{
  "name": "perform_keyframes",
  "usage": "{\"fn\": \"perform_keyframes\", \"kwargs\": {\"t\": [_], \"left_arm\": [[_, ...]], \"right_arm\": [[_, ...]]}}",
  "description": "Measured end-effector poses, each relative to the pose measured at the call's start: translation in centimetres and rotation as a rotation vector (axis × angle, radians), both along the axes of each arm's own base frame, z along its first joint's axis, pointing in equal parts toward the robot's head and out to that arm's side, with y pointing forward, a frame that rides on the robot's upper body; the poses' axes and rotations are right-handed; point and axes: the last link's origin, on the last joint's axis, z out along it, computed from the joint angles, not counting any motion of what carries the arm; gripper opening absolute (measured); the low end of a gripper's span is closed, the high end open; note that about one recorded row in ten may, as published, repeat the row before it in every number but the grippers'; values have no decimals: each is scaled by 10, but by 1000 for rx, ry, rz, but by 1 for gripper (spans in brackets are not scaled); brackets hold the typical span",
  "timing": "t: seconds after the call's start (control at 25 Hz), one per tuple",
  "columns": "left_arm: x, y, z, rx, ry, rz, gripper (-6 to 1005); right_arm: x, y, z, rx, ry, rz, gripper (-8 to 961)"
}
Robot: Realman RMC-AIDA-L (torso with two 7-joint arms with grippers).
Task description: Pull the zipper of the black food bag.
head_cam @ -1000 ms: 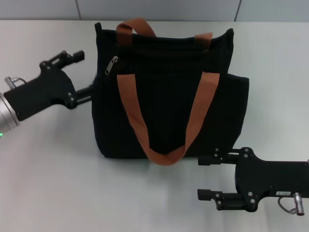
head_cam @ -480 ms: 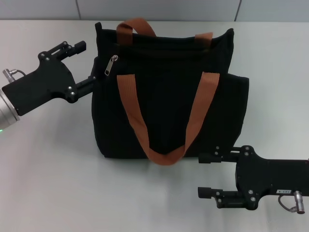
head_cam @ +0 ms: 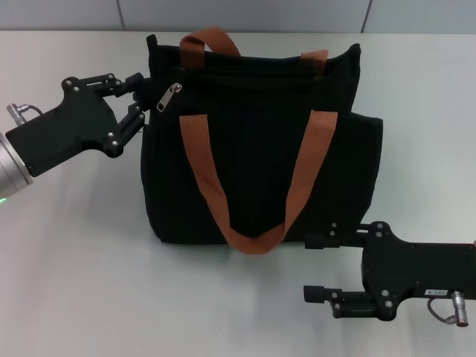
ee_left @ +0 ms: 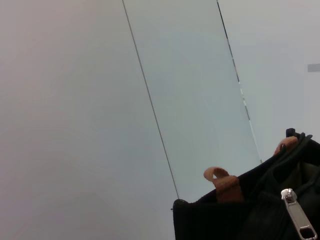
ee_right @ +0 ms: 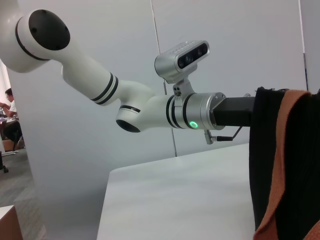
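The black food bag [head_cam: 260, 156] stands upright on the table with two orange-brown handles. Its zipper [head_cam: 169, 97], a small silver pull tab, hangs at the top left of the zip line. My left gripper [head_cam: 140, 95] is closing at the bag's upper left corner, its fingertips at the bag's edge just left of the pull tab. The left wrist view shows the zipper [ee_left: 299, 220] close by on the bag [ee_left: 225, 220]. My right gripper [head_cam: 316, 266] is open and empty on the table by the bag's lower right corner. The bag's side also shows in the right wrist view [ee_right: 265, 165].
The front orange-brown handle [head_cam: 253, 238] hangs down the bag's face; the rear handle [head_cam: 212, 37] stands above the top edge. A white table [head_cam: 74, 260] spreads all round. The left arm [ee_right: 150, 107] shows in the right wrist view beyond the bag.
My left gripper has moved right and slightly up, closing in on the bag's upper left corner and the pull tab. The right arm has hardly moved.
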Motion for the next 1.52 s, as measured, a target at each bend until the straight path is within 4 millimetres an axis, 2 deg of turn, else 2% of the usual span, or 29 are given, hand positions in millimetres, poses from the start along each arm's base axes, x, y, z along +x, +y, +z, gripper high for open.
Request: {"fn": "perform_keyframes", "kwargs": {"t": [0.28,0.4,0.56,0.68,0.76,0.84,0.92,1.0,1.08,1.12,1.16,1.24,1.28,1.32,1.36,1.52], "left_arm": [[2,-1,0,-5,-4,-15,216],[2,-5,1,-10,-15,-28,101],[1,-8,2,-3,-18,-40,17],[1,-10,1,7,-14,-48,18],[4,-13,-1,19,-13,-74,19],[5,-13,0,23,-16,-81,20],[6,-13,1,33,-24,-87,20],[7,-13,1,53,-27,-95,21],[8,-12,1,74,-27,-104,22],[9,-12,1,79,-31,-109,22],[9,-12,1,79,-31,-109,23],[11,-11,0,77,-37,-111,24],[11,-11,0,77,-37,-111,24],[11,-11,0,78,-39,-112,24],[11,-11,0,78,-39,-112,25],[11,-12,0,87,-33,-121,26]], "right_arm": [[-5,-1,3,-5,40,11,588],[-18,-5,12,-19,145,51,584],[-41,-7,34,-39,348,99,580],[-50,-1,43,-56,421,67,576],[-62,16,55,-140,473,-25,574],[-67,23,58,-178,473,-60,572],[-84,46,64,-292,431,-148,569],[-90,52,65,-323,413,-165,567],[-104,65,69,-382,371,-193,565],[-117,78,71,-429,316,-240,563],[-117,78,71,-429,316,-240,562],[-135,97,67,-487,216,-337,560],[-135,97,67,-487,216,-337,559],[-146,109,62,-513,144,-404,558],[-146,109,62,-513,144,-404,556],[-168,124,49,-547,18,-481,552]]}}
